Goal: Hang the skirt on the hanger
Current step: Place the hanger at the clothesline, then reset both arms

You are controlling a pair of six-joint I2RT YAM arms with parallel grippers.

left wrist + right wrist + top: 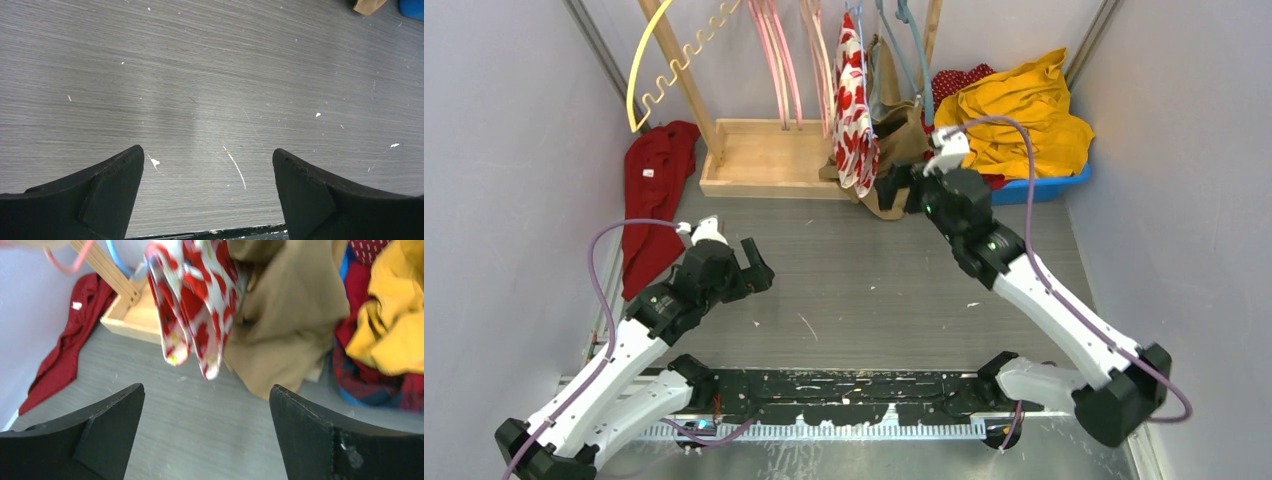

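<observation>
A red-and-white patterned skirt (854, 110) hangs from a hanger on the rack at the back; its folded hem (195, 300) dangles just above the table. Next to it on the right hangs a tan skirt (896, 150), draped from a blue-grey hanger (911, 55), and its lower edge (285, 325) touches the table. My right gripper (894, 190) stands open just in front of both skirts, nothing between its fingers (207, 395). My left gripper (759, 270) is open and empty over bare table (207, 157), well to the left.
Pink hangers (779, 60) and a yellow hanger (649, 70) hang over the rack's wooden base (769, 160). A dark red garment (654, 200) lies by the left wall. A blue bin (1049, 187) at back right holds a yellow garment (1024, 115) and red cloth.
</observation>
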